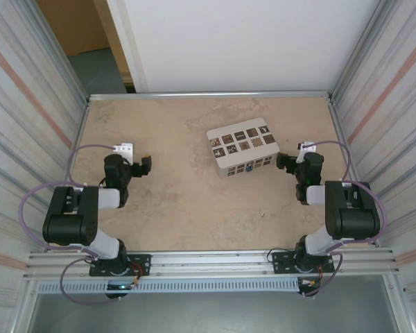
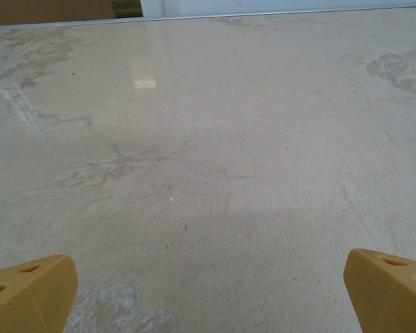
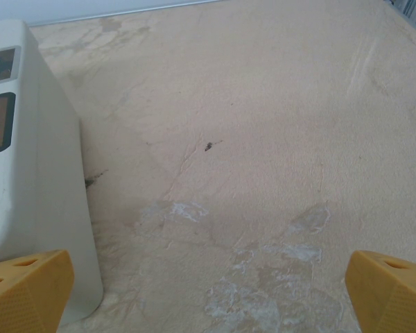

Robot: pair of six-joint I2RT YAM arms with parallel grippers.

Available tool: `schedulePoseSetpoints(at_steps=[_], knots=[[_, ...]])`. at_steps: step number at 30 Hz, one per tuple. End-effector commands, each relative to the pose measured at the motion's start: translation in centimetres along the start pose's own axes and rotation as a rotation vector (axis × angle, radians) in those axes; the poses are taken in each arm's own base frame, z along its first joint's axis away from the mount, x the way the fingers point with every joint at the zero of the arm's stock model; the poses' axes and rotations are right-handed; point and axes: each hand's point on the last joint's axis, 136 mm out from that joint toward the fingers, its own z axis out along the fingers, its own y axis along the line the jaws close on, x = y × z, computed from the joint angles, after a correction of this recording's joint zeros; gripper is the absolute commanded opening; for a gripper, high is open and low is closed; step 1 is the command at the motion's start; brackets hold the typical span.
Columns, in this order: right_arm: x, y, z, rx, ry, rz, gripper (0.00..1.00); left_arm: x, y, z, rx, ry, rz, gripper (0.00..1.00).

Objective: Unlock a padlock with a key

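1. Yellow fingertips (image 2: pixel 29 290) of the left gripper (image 2: pixel 208 295) stand far apart at the two lower corners of its wrist view. This pincer is released and holds nothing, and under it lies the bare stone-like table (image 2: pixel 208 139).
2. The right gripper (image 3: pixel 208 295) is spread wide in the same way, with nothing between its pads. The white box (image 3: pixel 35 173) stands just beside it, at about 9 o'clock in its wrist view.
3. Seen from above, both arms are folded near their bases, the left one at 8 o'clock of the table and the right one at 3 o'clock. I judge this a waiting pose, which leaves the middle free for work.
4. The box lies a little turned, toward 1 o'clock from the table centre. On its near side face there is a small blue speck, which I take for the padlock (image 1: pixel 250 167). It is at 9 o'clock from the right gripper and near to it, so probably this arm will reach it more easily.
5. Since neither pincer grasps a key, I think the unlocking is not yet begun.
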Motion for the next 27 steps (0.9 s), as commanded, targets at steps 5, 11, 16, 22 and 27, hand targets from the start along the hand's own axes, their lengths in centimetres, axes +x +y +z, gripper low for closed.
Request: schedulePoseSetpoints(at_steps=[5,11,16,22,27], knots=[[-0.8,-0.4,0.1,0.025,-0.012,0.008,0.99,-1.2,-0.2,-0.1,0.007,-0.029,0.024,0.99],[-2.5,-0.7,-1.2,0.02,-0.02,0.033,0.99,-3.1,0.4,-1.7,-0.026,-0.045,0.019,0.99],[-4.9,-0.6,-3.1,0.0,-0.027,0.069,0.99,-5.7,-0.3,-3.4,-0.054,-0.071,0.044,0.99],[-7.1,1.0,-5.3,-0.08,0.076,0.162,0.99,-9.0,-2.0,-5.6,0.048,0.024,-0.166,0.99],[-7.4,2.9,-6.5,-0.186,0.206,0.279,0.99,-8.6,-4.6,-6.7,0.169,0.179,-0.402,0.99]])
